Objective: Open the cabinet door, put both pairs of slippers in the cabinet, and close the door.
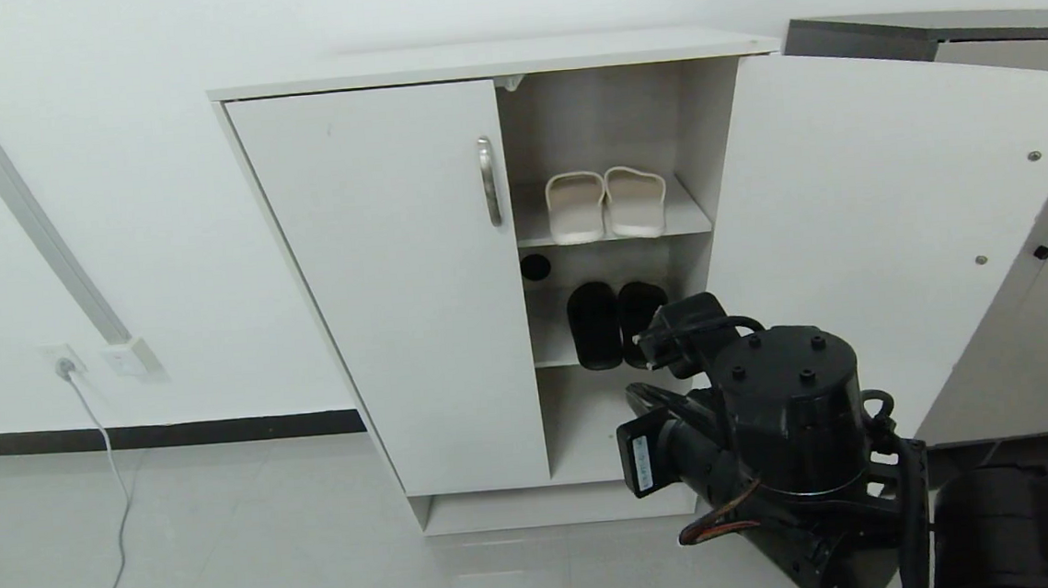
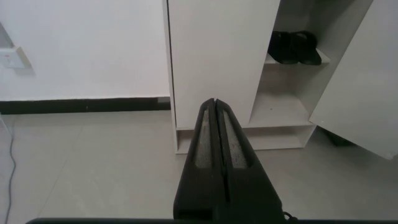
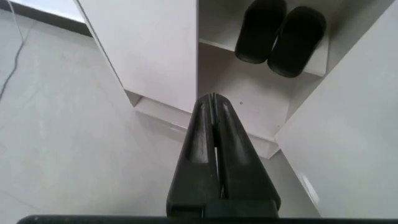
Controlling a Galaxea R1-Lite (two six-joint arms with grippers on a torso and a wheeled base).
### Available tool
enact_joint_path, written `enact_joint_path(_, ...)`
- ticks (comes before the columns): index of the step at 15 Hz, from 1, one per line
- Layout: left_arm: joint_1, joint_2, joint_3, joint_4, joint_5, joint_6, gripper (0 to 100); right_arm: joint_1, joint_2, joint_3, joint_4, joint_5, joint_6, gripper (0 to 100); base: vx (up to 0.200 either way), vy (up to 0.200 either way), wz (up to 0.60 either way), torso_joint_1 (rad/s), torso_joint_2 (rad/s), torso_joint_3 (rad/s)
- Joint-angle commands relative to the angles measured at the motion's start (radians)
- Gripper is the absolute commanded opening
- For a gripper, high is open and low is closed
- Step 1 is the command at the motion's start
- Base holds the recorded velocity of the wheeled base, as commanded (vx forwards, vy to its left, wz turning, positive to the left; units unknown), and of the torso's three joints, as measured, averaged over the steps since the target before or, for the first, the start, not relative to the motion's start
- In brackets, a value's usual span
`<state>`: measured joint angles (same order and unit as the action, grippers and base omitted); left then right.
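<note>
Both pairs shelved, door open.
I see the white slippers (image 1: 605, 203) on the cabinet's (image 1: 489, 59) upper shelf and the black slippers (image 1: 604, 323) one shelf below. The right door (image 1: 869, 214) stands wide. My left gripper (image 2: 214, 102) and right gripper (image 3: 214, 99) have their jaws pressed together, empty.

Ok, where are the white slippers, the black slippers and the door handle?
white slippers (image 1: 575, 200): head view, on the strap of the left one.
black slippers (image 1: 594, 324): head view, on the top of the left one.
door handle (image 1: 488, 182): head view, on the middle of its metal bar.
</note>
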<state>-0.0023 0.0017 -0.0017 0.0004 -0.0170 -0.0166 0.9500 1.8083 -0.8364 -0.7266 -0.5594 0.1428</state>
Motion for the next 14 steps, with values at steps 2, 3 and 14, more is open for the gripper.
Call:
enact_joint_path(2,-0.001,0.000,0.000,0.000,0.000,0.000,0,-0.004,0.006,0.003,-0.001,0.001,0.001,0,0.000,0.000,0.00,0.000,0.00,0.000)
enact_joint_path(3,-0.001,0.000,0.000,0.000,0.000,0.000,0,-0.004,0.006,0.003,-0.001,0.001,0.001,0,0.000,0.000,0.00,0.000,0.00,0.000)
enact_joint_path(14,-0.001,0.000,0.000,0.000,0.000,0.000,0,-0.004,0.013,0.006,-0.001,0.001,0.001,0,0.000,0.000,0.00,0.000,0.00,0.000)
